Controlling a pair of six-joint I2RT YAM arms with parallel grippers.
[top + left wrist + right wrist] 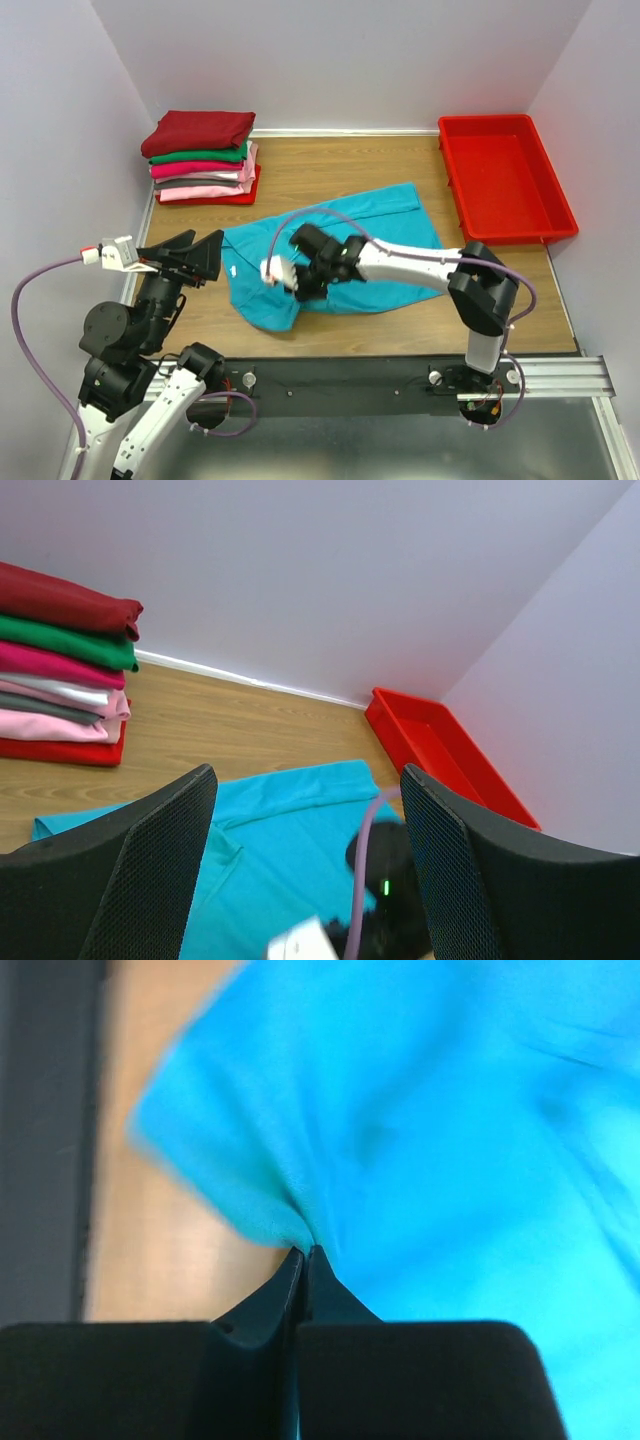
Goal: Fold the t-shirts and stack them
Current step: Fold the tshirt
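A teal t-shirt (375,225) lies partly spread on the wooden table, its near-left part bunched up. My right gripper (303,285) reaches left over it. In the right wrist view, the gripper (303,1252) is shut on a pinched fold of the teal t-shirt (420,1140) at its edge. A stack of folded t-shirts (200,155), dark red on top, then green, magenta and light pink, sits at the back left. My left gripper (200,258) is open and empty, raised at the shirt's left edge. In its wrist view (308,775) it looks over the teal shirt (290,830) towards the stack (60,670).
A red plastic bin (505,175) stands at the back right, also visible in the left wrist view (440,750). White walls close the table on three sides. The right arm and its purple cable (330,213) lie across the shirt.
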